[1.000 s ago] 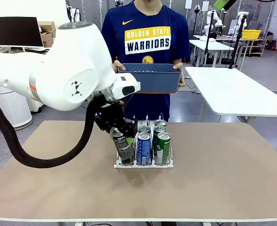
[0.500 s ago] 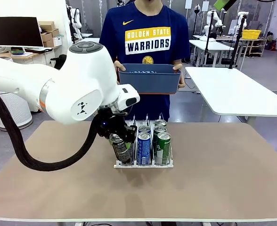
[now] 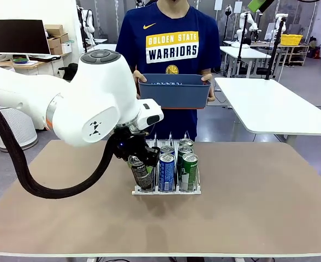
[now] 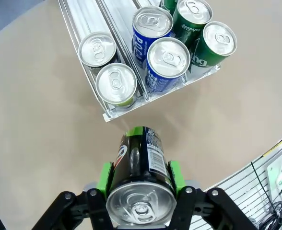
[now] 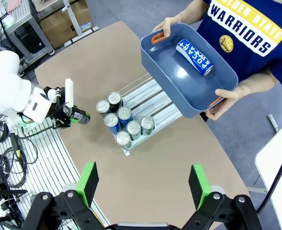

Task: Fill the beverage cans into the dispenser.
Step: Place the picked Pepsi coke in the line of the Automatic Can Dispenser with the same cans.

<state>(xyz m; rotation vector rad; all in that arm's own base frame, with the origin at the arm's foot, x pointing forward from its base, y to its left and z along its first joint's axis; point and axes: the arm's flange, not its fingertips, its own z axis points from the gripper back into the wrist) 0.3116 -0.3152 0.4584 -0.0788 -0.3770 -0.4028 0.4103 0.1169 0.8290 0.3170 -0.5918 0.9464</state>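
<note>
My left gripper (image 4: pixel 140 178) is shut on a black beverage can (image 4: pixel 141 165), its green pads against the can's sides. In the front view the left gripper (image 3: pixel 134 154) holds this can (image 3: pixel 142 173) tilted, on the robot's side of the dispenser's (image 3: pixel 166 191) left lane. The clear three-lane dispenser (image 4: pixel 83 19) holds several upright cans: silver-topped ones on the left (image 4: pixel 116 85), blue in the middle (image 4: pixel 168 57), green on the right (image 4: pixel 219 40). My right gripper (image 5: pixel 144 178) hangs open high above the table, holding nothing. Below it lie the dispenser (image 5: pixel 148 96) and the left gripper (image 5: pixel 66 112).
A person at the far side holds a blue-grey tub (image 3: pixel 174 91) in both hands above the table edge. In the right wrist view the tub (image 5: pixel 177 88) has one blue can (image 5: pixel 193 56) lying in it. A white table (image 3: pixel 269 103) stands at the back right.
The left arm's wrist has turned. The held can has stayed near the dispenser's front left, shifting only slightly. The tub has not moved.
</note>
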